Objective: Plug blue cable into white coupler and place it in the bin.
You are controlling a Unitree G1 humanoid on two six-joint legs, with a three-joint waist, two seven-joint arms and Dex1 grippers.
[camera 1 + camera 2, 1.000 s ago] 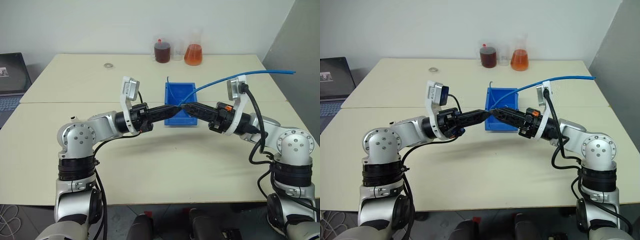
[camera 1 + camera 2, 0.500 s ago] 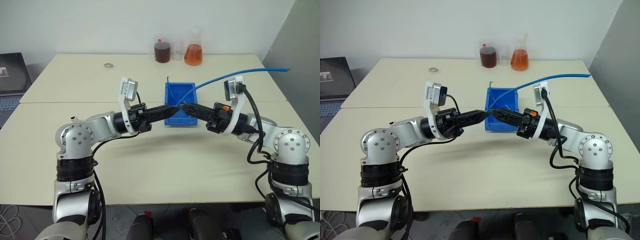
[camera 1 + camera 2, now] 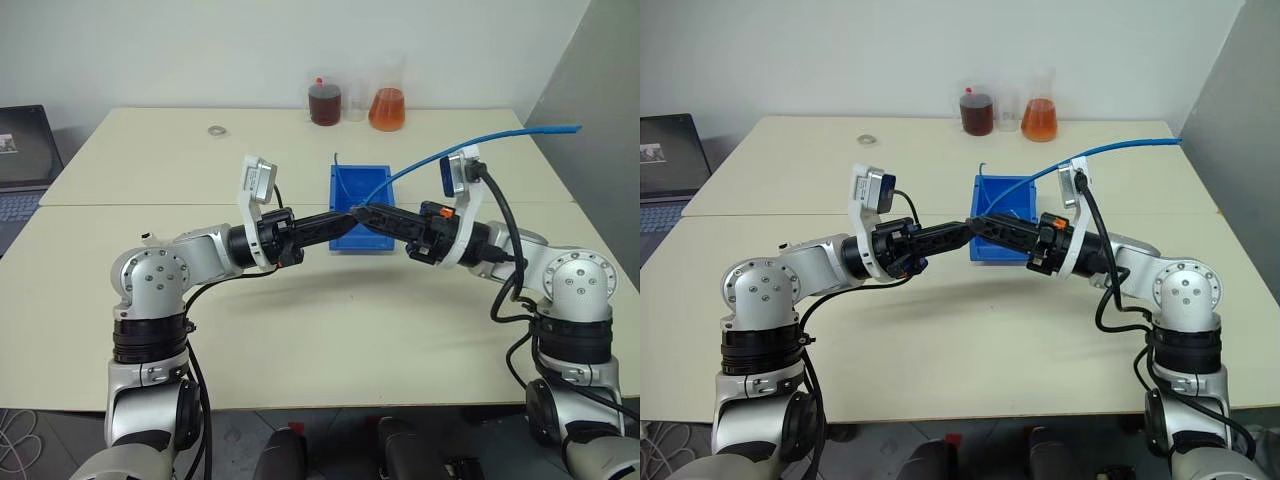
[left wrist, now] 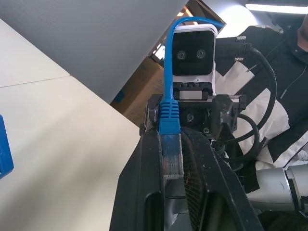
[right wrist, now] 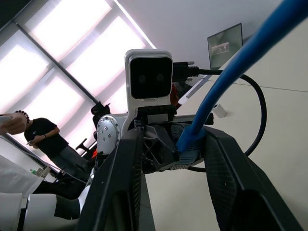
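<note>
The blue cable (image 3: 450,152) runs from past the table's right edge, over my right wrist, to the point where both grippers meet above the bin (image 3: 358,238). In the left wrist view its clear plug (image 4: 172,161) lies clamped between my left gripper's fingers, so my left gripper (image 3: 350,216) is shut on it. My right gripper (image 3: 366,211) faces it tip to tip. Its fingers (image 5: 231,183) stand apart on either side of the cable's blue boot (image 5: 190,144), and I see no squeeze on it. The white coupler lies on the table by my left arm.
At the table's far edge stand a bottle of dark red liquid (image 3: 324,100), a small beaker and a flask of orange liquid (image 3: 387,105). A small ring (image 3: 215,130) lies far left, a laptop (image 3: 20,150) beyond it. A person (image 5: 43,139) stands in the background.
My right wrist has edged slightly toward the left gripper, and the cable's free end has lifted a little. The left arm has kept still.
</note>
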